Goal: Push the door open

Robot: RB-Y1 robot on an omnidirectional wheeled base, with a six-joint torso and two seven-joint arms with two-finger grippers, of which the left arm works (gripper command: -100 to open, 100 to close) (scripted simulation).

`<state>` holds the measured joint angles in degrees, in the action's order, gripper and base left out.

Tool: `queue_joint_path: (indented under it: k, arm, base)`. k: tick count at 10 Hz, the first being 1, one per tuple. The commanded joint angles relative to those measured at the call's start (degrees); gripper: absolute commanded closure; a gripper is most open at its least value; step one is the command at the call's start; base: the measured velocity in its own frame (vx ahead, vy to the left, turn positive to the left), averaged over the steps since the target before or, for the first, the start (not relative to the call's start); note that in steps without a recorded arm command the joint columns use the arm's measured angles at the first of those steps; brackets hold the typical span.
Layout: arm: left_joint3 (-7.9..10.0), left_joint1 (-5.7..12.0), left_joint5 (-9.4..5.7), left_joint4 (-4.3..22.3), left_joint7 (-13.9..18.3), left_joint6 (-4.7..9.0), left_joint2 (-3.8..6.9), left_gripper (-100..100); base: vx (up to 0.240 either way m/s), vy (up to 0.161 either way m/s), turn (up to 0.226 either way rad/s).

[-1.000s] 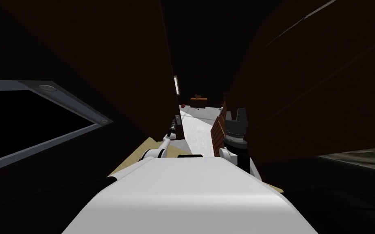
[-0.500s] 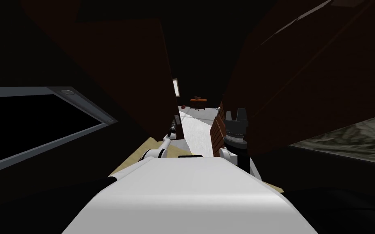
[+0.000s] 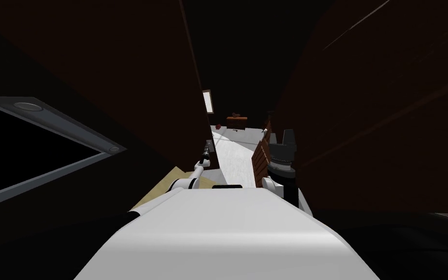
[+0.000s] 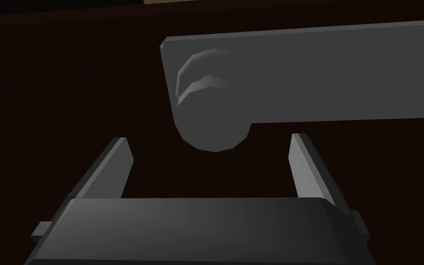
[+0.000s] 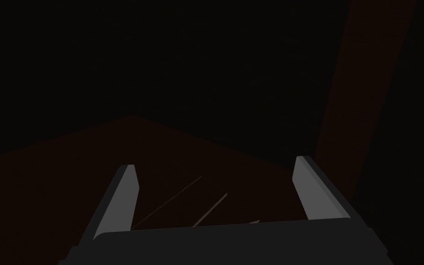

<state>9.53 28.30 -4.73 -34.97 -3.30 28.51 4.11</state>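
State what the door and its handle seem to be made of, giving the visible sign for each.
Door: probably wood with a matte finish. It is dark brown with faint straight lines like grain.
Handle: possibly metal, satin rather than shiny. It is plain even grey with soft shading and no grain, though it could equally be plastic.

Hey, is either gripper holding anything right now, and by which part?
Nothing is held. The left gripper is open, with the grey door handle just ahead of it, not gripped. The right gripper is open too, on nothing.
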Motion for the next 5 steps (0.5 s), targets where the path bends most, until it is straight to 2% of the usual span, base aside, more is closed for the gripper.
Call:
queue_joint_path:
  k: [1, 2, 3, 4, 5]
  arm:
    - [0.14, -0.11, -0.03, 0.0, -0.06, 0.26, -0.06, -100]
    - [0.23, -0.18, -0.06, 0.03, -0.1, 0.44, -0.18, -100]
    - [0.17, -0.15, -0.04, 0.0, -0.07, 0.3, -0.13, -100]
    - [0.17, -0.15, -0.04, 0.0, -0.07, 0.3, -0.13, 100]
    - [0.17, -0.15, -0.04, 0.0, -0.07, 0.3, -0.13, 100]
  base:
    - [0.2, 0.019, -0.022]
    - [0.219, 0.019, -0.027]
    - [0.1, 0.007, -0.004]
    - [-0.015, 0.0, 0.007]
    - [-0.033, -0.001, -0.003]
